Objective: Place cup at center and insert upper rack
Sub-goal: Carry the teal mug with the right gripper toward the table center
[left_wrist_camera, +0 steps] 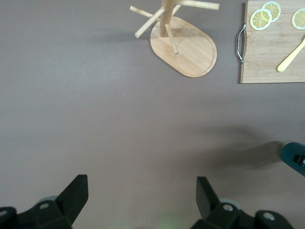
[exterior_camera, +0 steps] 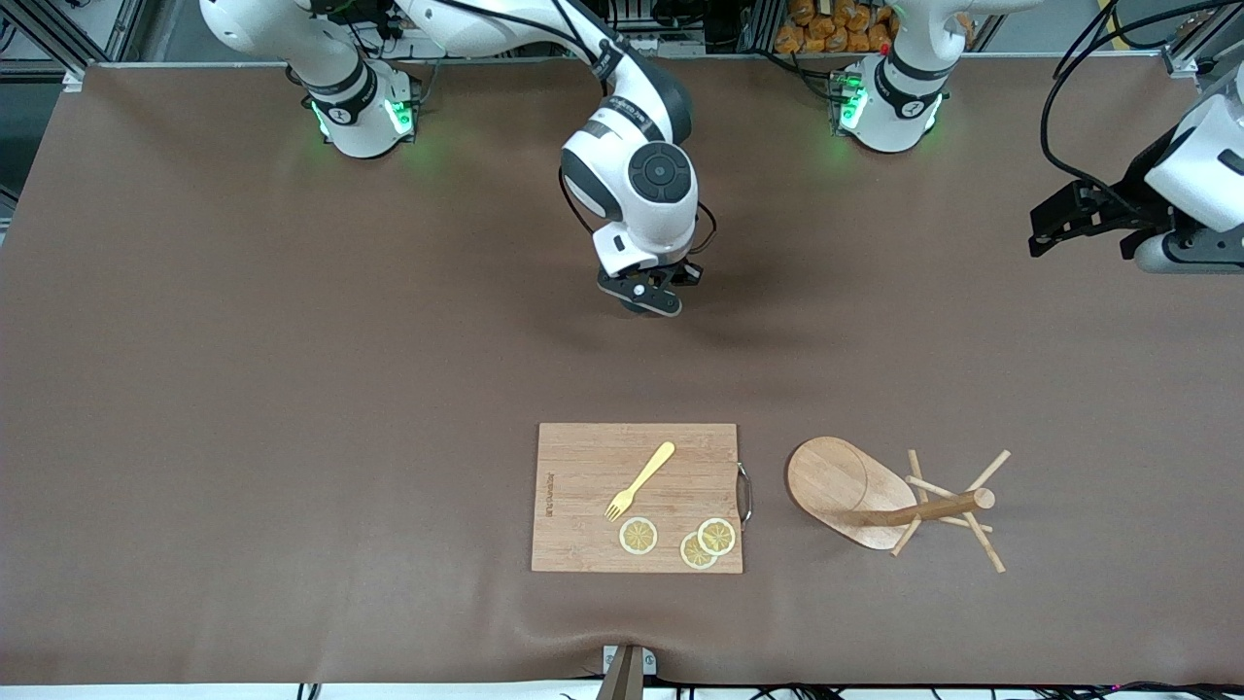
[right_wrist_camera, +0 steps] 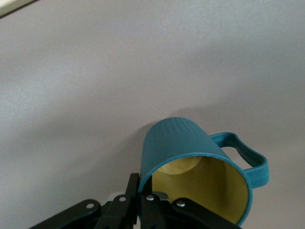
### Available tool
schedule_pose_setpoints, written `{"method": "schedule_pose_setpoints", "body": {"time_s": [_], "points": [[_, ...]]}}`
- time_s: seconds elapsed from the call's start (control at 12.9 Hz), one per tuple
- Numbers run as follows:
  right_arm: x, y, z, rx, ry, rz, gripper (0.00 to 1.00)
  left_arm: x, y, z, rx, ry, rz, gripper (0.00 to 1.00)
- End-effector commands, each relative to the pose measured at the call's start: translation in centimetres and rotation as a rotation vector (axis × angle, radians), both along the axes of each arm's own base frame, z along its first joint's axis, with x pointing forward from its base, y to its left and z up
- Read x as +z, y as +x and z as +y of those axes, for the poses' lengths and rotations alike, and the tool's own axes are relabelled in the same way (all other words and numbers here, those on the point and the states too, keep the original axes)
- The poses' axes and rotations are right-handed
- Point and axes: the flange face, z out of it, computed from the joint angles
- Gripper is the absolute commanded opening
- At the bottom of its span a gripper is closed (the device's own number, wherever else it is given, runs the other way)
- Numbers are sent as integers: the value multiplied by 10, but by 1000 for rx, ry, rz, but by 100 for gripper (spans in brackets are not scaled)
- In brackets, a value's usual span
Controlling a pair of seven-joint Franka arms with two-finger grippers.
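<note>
1. Right claw [exterior_camera: 649, 292]: upper centre of the front view, hanging over bare tabletop [exterior_camera: 292, 389]. It is clamped on the rim of the cup [right_wrist_camera: 200, 176]; the right wrist view shows one finger inside the yellow interior and one on the ribbed teal wall. This rim pinch leaves the cup's base free to be set down. In that view the cup appears tilted, handle turned away from the claw.

2. Cup, location: held in the air in the right claw, above the middle of the tabletop. In the front view it is almost wholly hidden beneath the wrist. Judgement: the carry to centre looks close to done, release not yet made.

3. Left claw [left_wrist_camera: 140, 202]: at the right edge of the front view, raised over the tabletop, fingers spread wide and holding nothing. This arm waits, clear of the right arm's working space.

4. Upper rack [exterior_camera: 889, 501]: lower right of the front view, standing upright on the tabletop, its oval base flat, post vertical, pegs splayed around it. Judgement: it must be lifted before it can be inserted, and the idle left claw is the better placed for that.

5. Cutting board [exterior_camera: 637, 496]: lower centre of the front view, just beside the rack, carrying a yellow fork [exterior_camera: 639, 480] and three lemon slices [exterior_camera: 639, 535]. Not part of the task; judged an obstacle near the rack pickup.
</note>
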Motion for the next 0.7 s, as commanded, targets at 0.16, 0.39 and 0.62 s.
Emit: {"method": "schedule_pose_setpoints", "body": {"time_s": [0.16,0.39,0.62], "points": [[-16,-19,27,-66,19,-11,0,0,4,-5,-15,-4,-12,100],[-24,-46,47,-119,33,4,0,-2,5,-6,-17,-3,-9,100],[-24,-59,57,-237,60,63,0,-2,4,-8,-19,-5,-7,100]]}}
